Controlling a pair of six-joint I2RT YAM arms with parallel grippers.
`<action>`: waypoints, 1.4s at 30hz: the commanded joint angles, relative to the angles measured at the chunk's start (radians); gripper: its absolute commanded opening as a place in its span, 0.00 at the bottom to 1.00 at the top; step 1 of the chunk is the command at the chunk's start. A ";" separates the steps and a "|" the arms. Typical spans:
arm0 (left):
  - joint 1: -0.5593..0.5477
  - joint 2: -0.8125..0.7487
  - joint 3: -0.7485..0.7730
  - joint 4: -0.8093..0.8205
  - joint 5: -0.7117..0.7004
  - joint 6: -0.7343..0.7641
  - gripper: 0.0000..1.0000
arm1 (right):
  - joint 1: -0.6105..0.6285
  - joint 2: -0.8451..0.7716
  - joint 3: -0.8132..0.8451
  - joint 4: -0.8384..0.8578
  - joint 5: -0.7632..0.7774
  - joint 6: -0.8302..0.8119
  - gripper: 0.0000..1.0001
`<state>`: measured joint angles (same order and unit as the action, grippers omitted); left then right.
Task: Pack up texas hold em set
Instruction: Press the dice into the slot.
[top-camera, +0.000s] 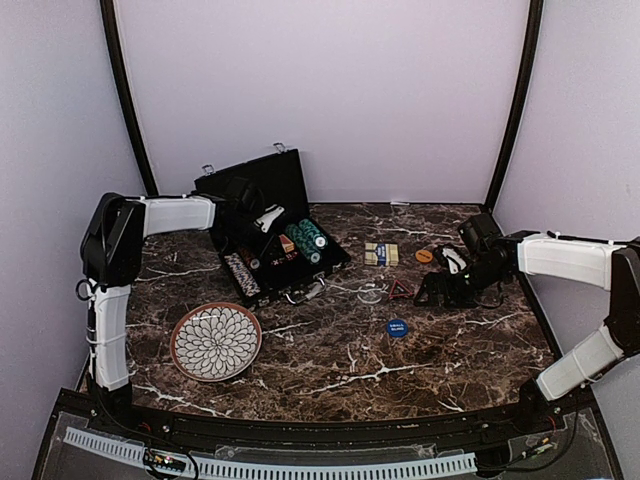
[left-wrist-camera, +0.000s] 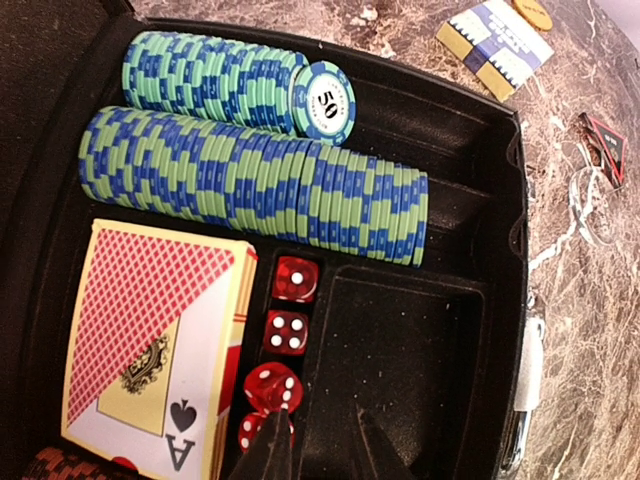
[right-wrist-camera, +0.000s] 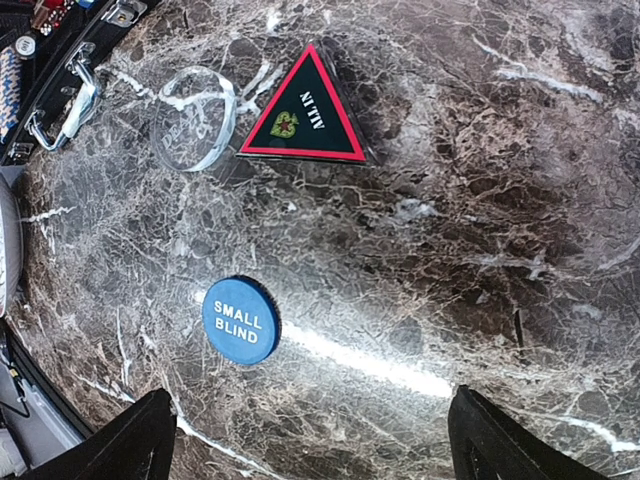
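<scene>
The left gripper (left-wrist-camera: 320, 432) was held over the briefcase (left-wrist-camera: 503, 215) beside the dice (left-wrist-camera: 288, 330), fingers (left-wrist-camera: 268, 450) narrowly parted, and the right gripper (right-wrist-camera: 310, 420) low over the table (right-wrist-camera: 480, 200), fingers (right-wrist-camera: 130, 445) widely spread.

A brown marble table (top-camera: 340, 365) with white veins carries an open black briefcase (top-camera: 280, 178). Nearer the arms than the briefcase and slightly left lies a round patterned plate (top-camera: 216, 342). Right of the briefcase lie a blue-and-yellow card box (top-camera: 381, 254) and, farther right, an orange button (top-camera: 424, 256). Off the briefcase's near right corner lie a clear disc (right-wrist-camera: 193, 118), a red-edged "ALL IN" triangle (right-wrist-camera: 305, 110) and, nearer the arms, a blue "SMALL BLIND" button (right-wrist-camera: 240, 320).
</scene>
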<state>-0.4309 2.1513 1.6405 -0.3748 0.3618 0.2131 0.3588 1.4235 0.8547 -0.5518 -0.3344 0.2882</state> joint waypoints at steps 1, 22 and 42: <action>0.010 -0.070 -0.027 0.027 0.010 -0.015 0.22 | -0.009 0.012 0.009 0.024 -0.012 -0.010 0.96; 0.015 0.023 -0.007 0.009 -0.007 -0.014 0.24 | -0.009 0.010 0.001 0.024 -0.015 -0.010 0.97; -0.017 0.085 0.053 -0.074 0.009 0.034 0.24 | -0.009 0.021 0.001 0.027 -0.019 -0.012 0.97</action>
<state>-0.4290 2.2242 1.6772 -0.3779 0.3462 0.2230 0.3588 1.4342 0.8547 -0.5457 -0.3420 0.2878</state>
